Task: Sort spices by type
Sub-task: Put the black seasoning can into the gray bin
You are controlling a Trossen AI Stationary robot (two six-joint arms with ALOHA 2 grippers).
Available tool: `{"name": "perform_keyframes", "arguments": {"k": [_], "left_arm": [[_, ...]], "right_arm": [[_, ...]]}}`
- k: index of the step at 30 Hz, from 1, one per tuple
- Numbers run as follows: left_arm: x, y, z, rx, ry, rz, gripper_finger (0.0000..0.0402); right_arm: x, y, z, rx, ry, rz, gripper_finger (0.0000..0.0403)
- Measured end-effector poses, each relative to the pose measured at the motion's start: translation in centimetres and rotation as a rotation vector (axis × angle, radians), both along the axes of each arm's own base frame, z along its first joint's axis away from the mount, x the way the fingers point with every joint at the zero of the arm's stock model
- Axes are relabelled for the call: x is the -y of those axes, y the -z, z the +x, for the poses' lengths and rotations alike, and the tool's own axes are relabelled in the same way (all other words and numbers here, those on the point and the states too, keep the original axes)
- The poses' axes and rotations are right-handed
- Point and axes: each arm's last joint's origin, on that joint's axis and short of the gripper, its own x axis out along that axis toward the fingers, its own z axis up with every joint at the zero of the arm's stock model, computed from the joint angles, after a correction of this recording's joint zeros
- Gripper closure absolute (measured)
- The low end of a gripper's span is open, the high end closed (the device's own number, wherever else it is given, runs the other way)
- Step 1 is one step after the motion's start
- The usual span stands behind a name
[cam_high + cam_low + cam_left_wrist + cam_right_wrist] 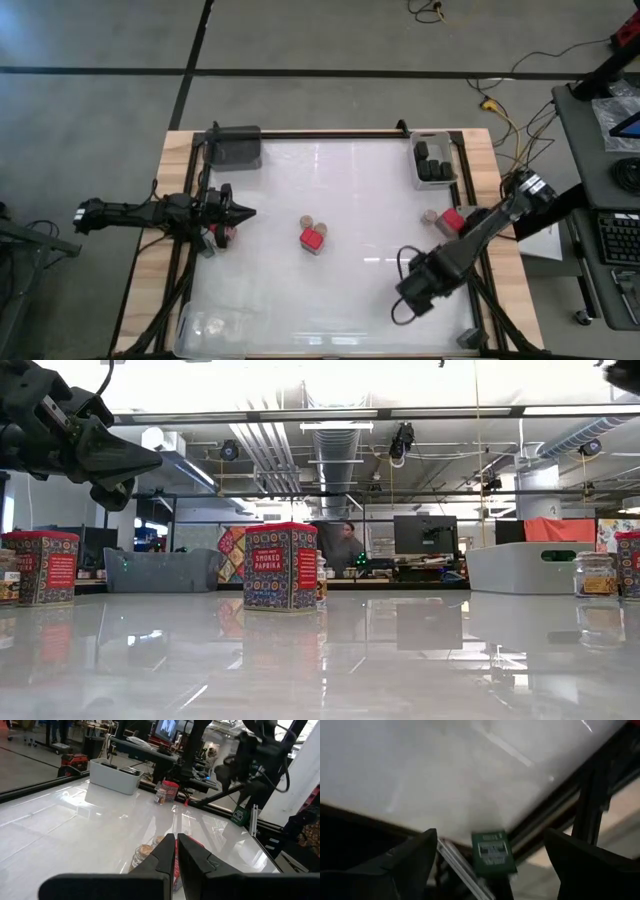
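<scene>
My left gripper (241, 212) (176, 849) hangs shut above the table's left part, fingers level and pointing right; in the low view it sits high at the left (118, 462). Right of it stand a red tin (312, 240) (281, 566) and two tan-topped jars (314, 224) (143, 853), bases on the table. Another red tin (222, 236) (45, 566) stands beneath that arm. A third red tin (452, 221) and a jar (430, 216) (595, 573) stand at the right. My right gripper (412, 293) (490, 851) is open over the near right, holding nothing.
A white bin (432, 160) at the far right holds black containers. At the far left is a grey bin (235, 147). An empty clear bin (215, 324) sits at the near left corner. Bare white table lies between the groups. A person sits in the room beyond (346, 546).
</scene>
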Motion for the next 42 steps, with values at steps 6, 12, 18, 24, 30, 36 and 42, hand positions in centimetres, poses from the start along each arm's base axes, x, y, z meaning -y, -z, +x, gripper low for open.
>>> {"name": "perform_keyframes", "arguments": {"k": [6,12,18,24,30,36,42], "left_arm": [[0.0,0.0,0.0,0.000,0.000,0.000,0.0398],[0.0,0.0,0.0,0.000,0.001,0.000,0.0398],[0.0,0.0,0.0,0.000,0.001,0.000,0.0398],[0.0,0.0,0.0,0.000,0.000,0.000,0.0398],[0.0,0.0,0.0,0.000,0.001,0.000,0.0398],[0.0,0.0,0.0,0.000,0.001,0.000,0.0398],[0.0,0.0,0.0,0.000,0.000,0.000,0.0398]], "right_arm": [[-2.8,2.4,-0.3,-0.137,-0.115,0.124,0.0038],[-4.9,3.6,-1.3,-0.231,-0.181,0.249,0.0038],[-5.4,3.8,-1.4,-0.237,-0.188,0.299,0.0038],[-6.1,4.1,-1.7,-0.229,-0.206,0.354,0.0038],[-6.9,4.4,-2.3,-0.246,-0.223,0.369,0.0038],[-7.5,5.0,-3.4,-0.266,-0.247,0.366,0.0038],[-7.9,5.7,-4.2,-0.287,-0.258,0.377,0.0038]]}}
